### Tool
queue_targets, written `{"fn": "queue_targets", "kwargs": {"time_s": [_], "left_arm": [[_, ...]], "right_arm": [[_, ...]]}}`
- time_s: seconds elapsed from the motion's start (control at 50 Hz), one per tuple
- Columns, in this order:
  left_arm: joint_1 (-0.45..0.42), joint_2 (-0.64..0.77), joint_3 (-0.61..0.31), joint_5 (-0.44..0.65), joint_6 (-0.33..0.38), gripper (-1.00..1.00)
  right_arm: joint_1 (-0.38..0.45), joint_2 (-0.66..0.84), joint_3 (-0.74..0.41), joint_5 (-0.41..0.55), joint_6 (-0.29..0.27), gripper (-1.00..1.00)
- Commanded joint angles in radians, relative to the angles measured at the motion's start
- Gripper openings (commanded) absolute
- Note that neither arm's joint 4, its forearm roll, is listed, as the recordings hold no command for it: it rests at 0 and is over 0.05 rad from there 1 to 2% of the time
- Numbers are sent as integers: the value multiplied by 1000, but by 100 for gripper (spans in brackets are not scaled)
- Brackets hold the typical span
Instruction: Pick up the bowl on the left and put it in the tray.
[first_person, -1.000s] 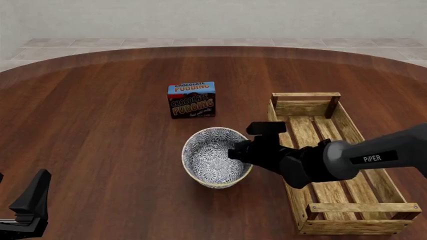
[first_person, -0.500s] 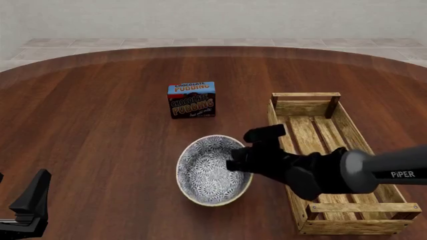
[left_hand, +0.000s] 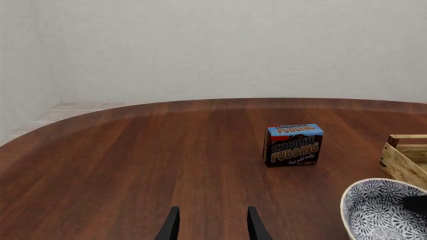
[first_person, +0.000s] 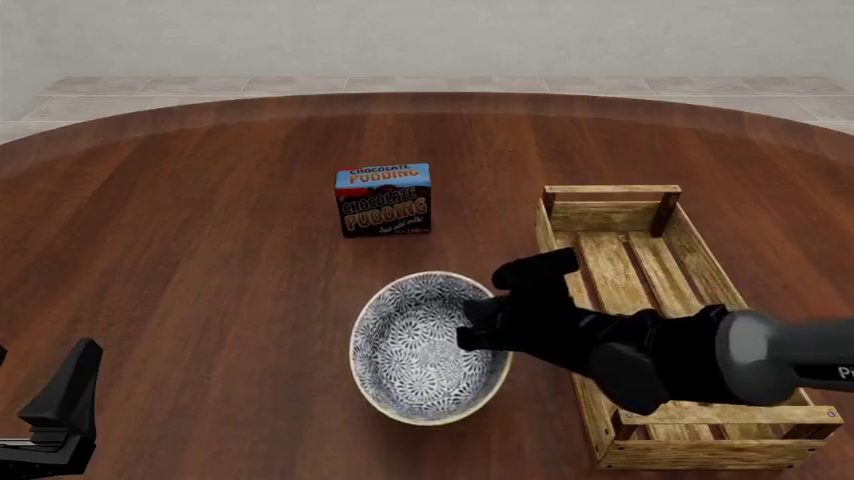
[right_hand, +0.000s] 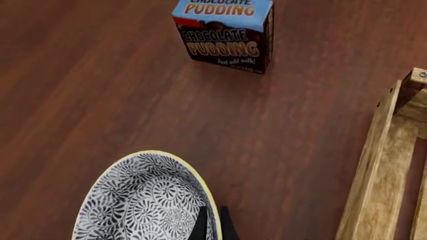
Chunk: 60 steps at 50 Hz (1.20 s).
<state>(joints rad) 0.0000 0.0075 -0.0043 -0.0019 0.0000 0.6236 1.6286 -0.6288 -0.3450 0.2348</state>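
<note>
Front view, lower left corner: your left gripper (first_person: 54, 415) sits idle at the frame edge, its jaws spread with nothing between them, as the left wrist view confirms. Near the frame's centre bottom, your right gripper (first_person: 483, 325) pinches the right-hand rim of the bowl (first_person: 420, 350), one finger inside and one outside the wall; the right wrist view shows the two fingertips (right_hand: 201, 226) nearly together across the cream edge. The bowl appears tipped and raised, just left of the tray (first_person: 747, 320), which runs up the right side of the frame. Farther back, the pudding box (first_person: 383, 199) stands upright, well apart from both. A thin one-sided rim hold like yours could let the bowl swing or slip during the carry, and a low pass could catch the tray's near wall.
</note>
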Motion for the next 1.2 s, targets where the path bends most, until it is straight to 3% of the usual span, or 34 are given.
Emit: {"fn": "queue_targets", "kwargs": {"time_s": [0.02,0.74,1.2], "left_arm": [[0,0,0,0,0,100],[0,0,0,0,0,100],[0,0,0,0,0,100]], "right_arm": [[3,-44,7,14,0,-100],[48,-188,37,82,-6,-100],[52,-276,11,166,-41,-100]]}}
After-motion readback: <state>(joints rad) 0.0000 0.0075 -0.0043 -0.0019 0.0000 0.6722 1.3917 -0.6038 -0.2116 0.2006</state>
